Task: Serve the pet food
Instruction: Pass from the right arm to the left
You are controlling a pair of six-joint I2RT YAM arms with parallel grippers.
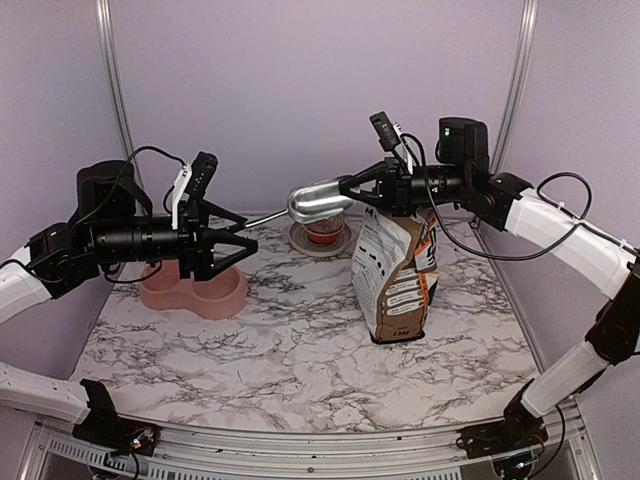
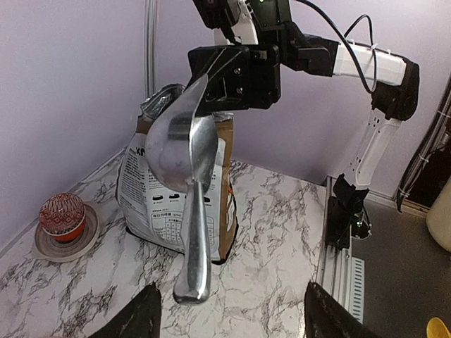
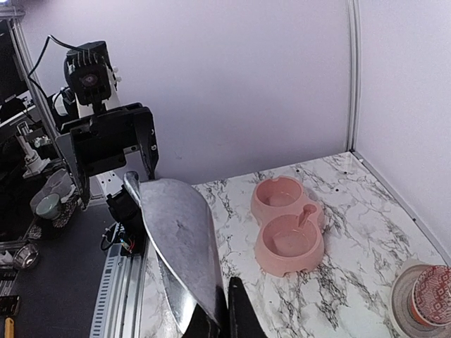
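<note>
so the right claw (image 1: 352,190) is clenched tight on the bowl of the metal scoop (image 1: 318,201), up left of the bag (image 1: 395,275). The left claw (image 1: 246,236) is spread wide, gripping nothing, right by the handle tip.

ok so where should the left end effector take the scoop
Probably the free end of the handle, coming straight on from the left arm's side. The right end effector pinches the scoop at its bowl rim, so that end is taken; the handle sticks out toward the left end effector's open fingers.
</note>
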